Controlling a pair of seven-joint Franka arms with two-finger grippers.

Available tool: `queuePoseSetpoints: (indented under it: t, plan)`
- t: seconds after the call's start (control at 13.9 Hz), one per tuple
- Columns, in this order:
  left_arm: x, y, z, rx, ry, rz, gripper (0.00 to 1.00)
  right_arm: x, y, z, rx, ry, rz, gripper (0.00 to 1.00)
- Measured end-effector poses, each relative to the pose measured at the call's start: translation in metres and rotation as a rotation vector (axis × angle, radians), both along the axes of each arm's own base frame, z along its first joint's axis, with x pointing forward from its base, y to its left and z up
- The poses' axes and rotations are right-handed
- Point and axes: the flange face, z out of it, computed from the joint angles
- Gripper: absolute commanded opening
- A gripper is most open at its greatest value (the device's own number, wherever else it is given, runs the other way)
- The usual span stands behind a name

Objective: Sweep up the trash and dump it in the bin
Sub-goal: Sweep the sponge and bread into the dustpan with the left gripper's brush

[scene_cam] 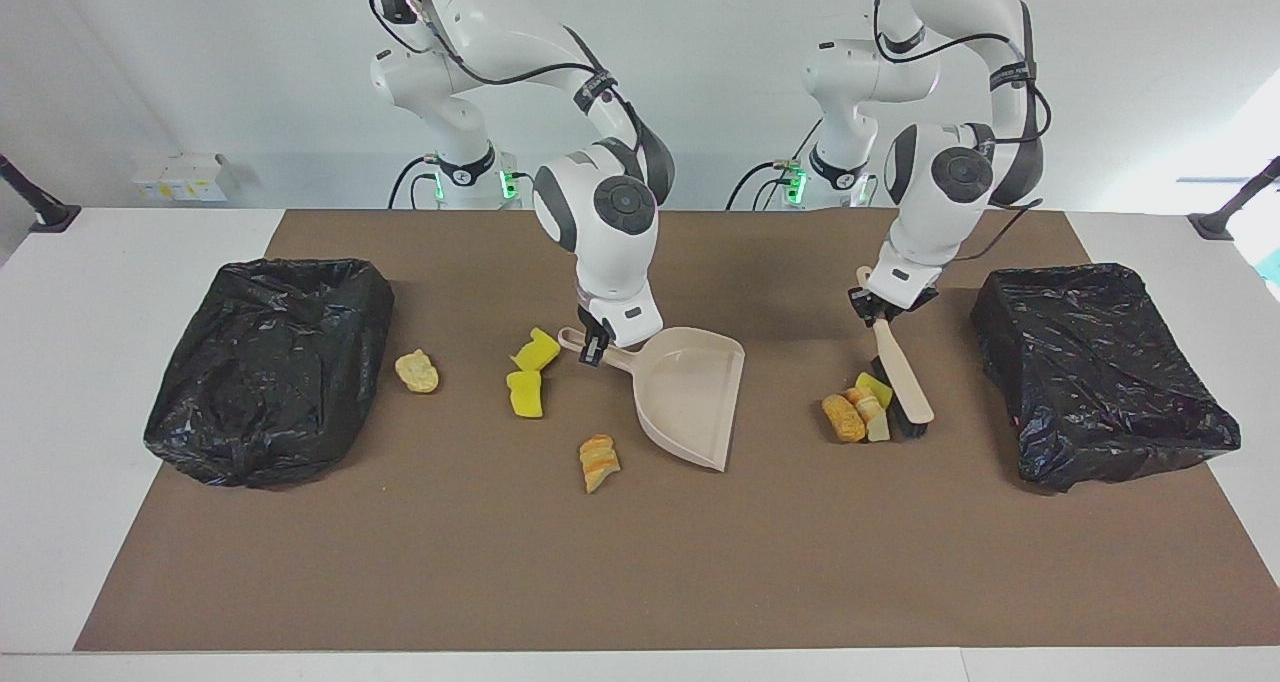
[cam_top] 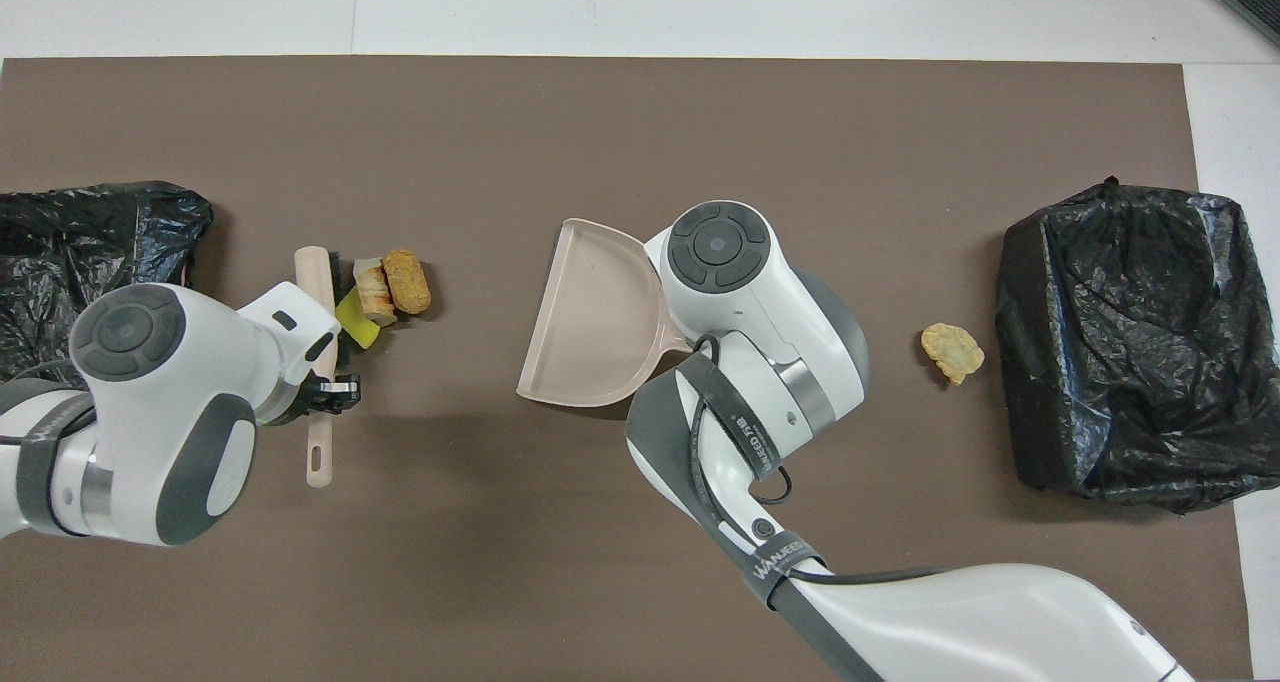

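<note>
Your left pincer (scene_cam: 884, 307) pinched the brush (scene_cam: 900, 377) handle, its bristles touching three scraps (scene_cam: 855, 414). Your right pincer (scene_cam: 597, 342) pinched the dustpan (scene_cam: 690, 394) handle near four other scraps (scene_cam: 527, 374) on the bench (scene_cam: 640, 562).

- A grey band (cam_top: 775, 560) around the right arm (cam_top: 900, 612) carries pale lettering; in the overhead view it reads roughly "WANJEED", with smaller characters after it too small to read.
- A second grey band (cam_top: 745, 432), nearer that arm's wrist, bears the same kind of lettering, only partly legible.
</note>
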Motion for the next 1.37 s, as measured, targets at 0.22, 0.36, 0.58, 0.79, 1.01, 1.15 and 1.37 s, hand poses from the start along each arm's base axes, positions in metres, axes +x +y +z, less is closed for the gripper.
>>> queuePoseSetpoints:
  t: [0.22, 0.36, 0.58, 0.79, 1.01, 1.15, 1.37]
  plan:
    - [-0.004, -0.039, -0.002, -0.011, -0.027, -0.080, 0.00, -0.003, 0.001, -0.004, 0.025, 0.031, -0.026, 0.00]
    - [-0.010, -0.062, 0.001, -0.021, -0.034, -0.131, 0.00, -0.006, 0.000, -0.005, 0.014, 0.052, -0.003, 0.00]
    - [-0.023, -0.103, 0.005, -0.064, -0.030, -0.186, 0.00, -0.004, -0.016, -0.005, -0.012, 0.087, 0.067, 0.00]
    - [-0.044, -0.145, 0.009, -0.085, -0.014, -0.255, 0.00, -0.005, -0.018, -0.005, -0.031, 0.086, 0.090, 0.00]
    - [-0.048, -0.159, 0.042, -0.094, 0.009, -0.271, 0.00, -0.008, -0.018, -0.009, -0.038, 0.091, 0.094, 0.00]
    - [-0.035, -0.151, 0.079, -0.116, -0.022, -0.278, 0.00, -0.008, -0.017, -0.009, -0.039, 0.091, 0.095, 0.00]
    - [0.014, -0.091, 0.096, -0.127, -0.057, -0.287, 0.00, -0.008, -0.017, -0.009, -0.040, 0.091, 0.096, 0.00]
